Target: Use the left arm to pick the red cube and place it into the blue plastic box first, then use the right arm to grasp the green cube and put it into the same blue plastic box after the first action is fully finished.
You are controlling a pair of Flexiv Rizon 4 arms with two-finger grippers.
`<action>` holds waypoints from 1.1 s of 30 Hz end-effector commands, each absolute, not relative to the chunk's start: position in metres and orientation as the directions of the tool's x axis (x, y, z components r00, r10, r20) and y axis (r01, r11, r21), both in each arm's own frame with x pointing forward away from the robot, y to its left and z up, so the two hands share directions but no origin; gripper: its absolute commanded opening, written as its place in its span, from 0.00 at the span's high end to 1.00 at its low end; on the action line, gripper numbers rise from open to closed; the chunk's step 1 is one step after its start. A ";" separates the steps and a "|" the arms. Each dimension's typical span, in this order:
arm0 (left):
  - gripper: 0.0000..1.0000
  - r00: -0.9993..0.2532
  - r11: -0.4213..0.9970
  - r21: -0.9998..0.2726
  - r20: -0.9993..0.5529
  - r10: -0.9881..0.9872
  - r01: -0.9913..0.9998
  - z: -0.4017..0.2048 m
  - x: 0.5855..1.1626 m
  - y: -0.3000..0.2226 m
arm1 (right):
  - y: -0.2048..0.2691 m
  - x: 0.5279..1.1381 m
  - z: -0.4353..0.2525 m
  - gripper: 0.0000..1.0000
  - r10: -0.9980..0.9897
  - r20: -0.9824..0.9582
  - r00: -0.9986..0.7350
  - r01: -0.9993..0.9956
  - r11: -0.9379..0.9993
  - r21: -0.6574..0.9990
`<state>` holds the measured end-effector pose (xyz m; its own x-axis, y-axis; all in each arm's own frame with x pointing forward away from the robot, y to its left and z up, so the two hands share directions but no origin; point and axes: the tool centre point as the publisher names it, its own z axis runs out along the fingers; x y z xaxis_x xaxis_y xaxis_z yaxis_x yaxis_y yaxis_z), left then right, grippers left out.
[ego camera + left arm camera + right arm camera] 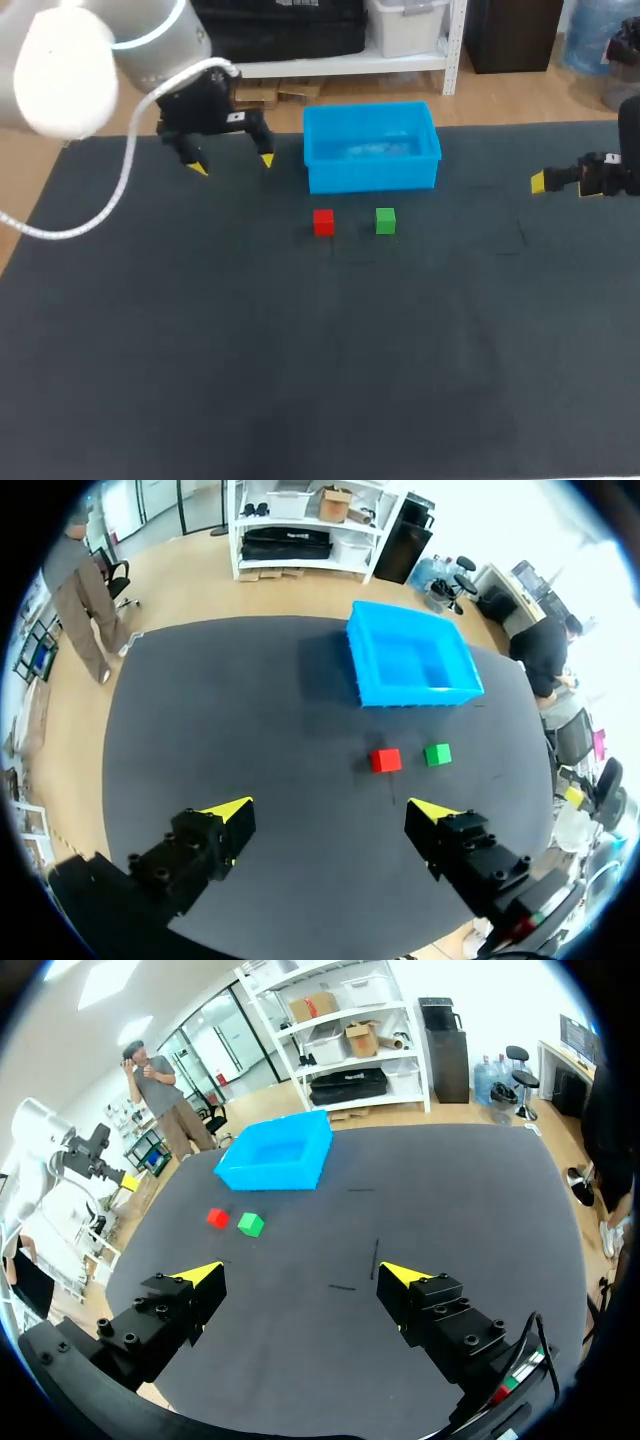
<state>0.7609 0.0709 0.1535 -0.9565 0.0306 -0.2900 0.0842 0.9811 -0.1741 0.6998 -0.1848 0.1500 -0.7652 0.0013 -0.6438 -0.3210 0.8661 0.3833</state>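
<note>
Ahead of my left gripper [330, 810], a little toward its right finger, the red cube [386, 760] sits on the dark table [250, 730]. The green cube [437, 754] sits just beside the red one, on the side away from this gripper, with a small gap between them. Farther ahead, beyond both cubes, stands the blue box [415, 695] with its open side up. My left jaws are spread wide, and only the table surface shows between them. My right gripper [300, 1274] is well apart from the cubes. Its jaws are also spread wide over the table. From this gripper both cubes lie far ahead, toward its left finger, the green one nearer to it. The box stands behind them.
</note>
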 end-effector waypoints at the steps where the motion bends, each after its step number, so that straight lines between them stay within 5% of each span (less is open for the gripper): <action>1: 0.00 -0.968 0.996 -0.071 -0.249 0.034 0.053 0.153 0.768 0.058 | -0.185 0.700 0.150 0.00 0.000 -0.643 -0.765 -0.322 0.866 0.383; 33: 0.00 -0.989 0.999 0.049 -0.149 0.022 0.015 0.141 0.776 0.007 | -0.185 0.700 0.150 0.00 0.000 -0.643 -0.765 -0.322 0.866 0.383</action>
<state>0.7632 0.0155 0.1429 -0.9844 0.0208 -0.1749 0.0189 0.9997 0.0127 0.6998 -0.1848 0.1500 -0.7652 0.0013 -0.6438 -0.3210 0.8661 0.3833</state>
